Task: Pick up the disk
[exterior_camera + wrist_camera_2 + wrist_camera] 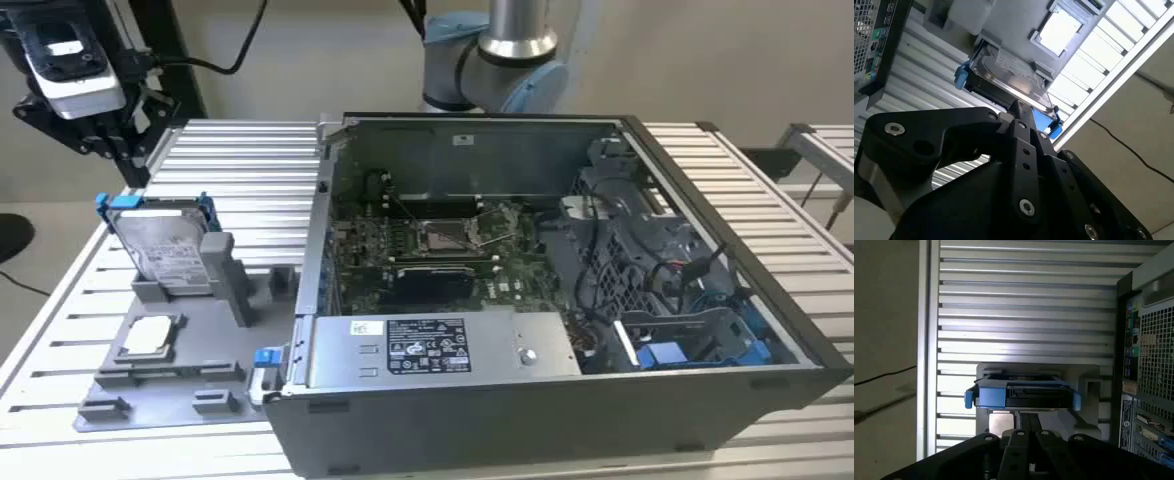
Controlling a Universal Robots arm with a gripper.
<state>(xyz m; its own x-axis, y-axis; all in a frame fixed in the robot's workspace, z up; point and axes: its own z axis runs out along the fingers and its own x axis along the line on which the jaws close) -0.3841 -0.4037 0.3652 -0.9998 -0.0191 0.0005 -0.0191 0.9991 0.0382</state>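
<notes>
The disk, silver-grey with a white label and a blue carrier frame, stands on edge in a grey holder on the exterior view's left. My gripper hangs above and behind it, apart from it, at the upper left of that view. In both wrist views the black fingers meet at their tips, so the gripper is shut with nothing between them. The disk lies just beyond the fingertips, its blue frame facing me.
An open computer case fills the middle and right of the slatted table, with a grey power-supply box at its front. A small square processor chip lies on the grey fixture plate in front of the disk.
</notes>
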